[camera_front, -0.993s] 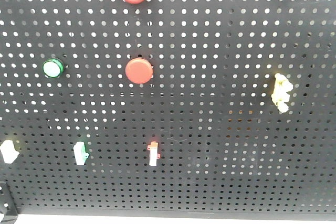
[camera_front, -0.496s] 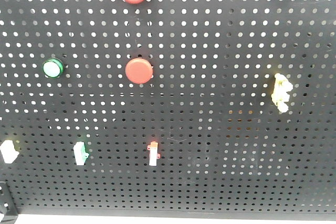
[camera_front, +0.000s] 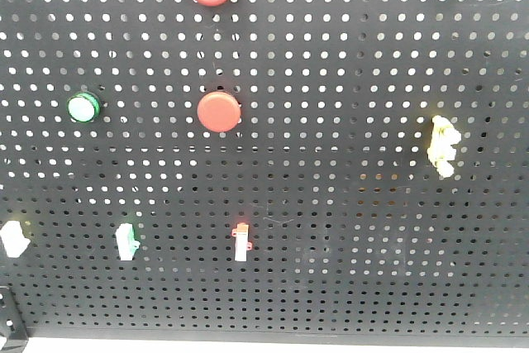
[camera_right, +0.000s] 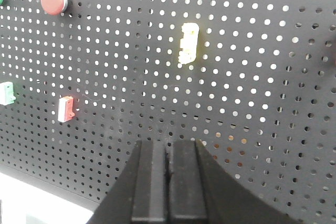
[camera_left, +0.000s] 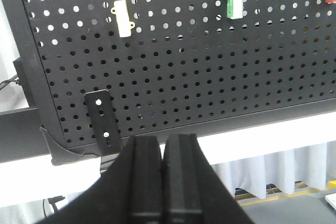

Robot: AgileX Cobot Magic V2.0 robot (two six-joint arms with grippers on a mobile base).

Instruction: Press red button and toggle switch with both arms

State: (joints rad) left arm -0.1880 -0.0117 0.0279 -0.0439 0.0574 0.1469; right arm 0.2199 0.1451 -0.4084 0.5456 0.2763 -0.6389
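A: Where do your grippers stand?
B: Your left gripper (camera_left: 163, 182) has its jaws pressed together, holding nothing, low before the pegboard (camera_left: 210, 77). Your right gripper (camera_right: 168, 187) is the same.
A: And the targets?
B: The red button (camera_front: 219, 111) sits mid-board; the yellow toggle switch (camera_front: 442, 145) is at the right.

Red button (camera_front: 219, 111), black perforated pegboard (camera_front: 347, 64)

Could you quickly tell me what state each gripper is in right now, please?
Left gripper: closed, holding nothing, short of the pegboard.
Right gripper: closed, holding nothing.
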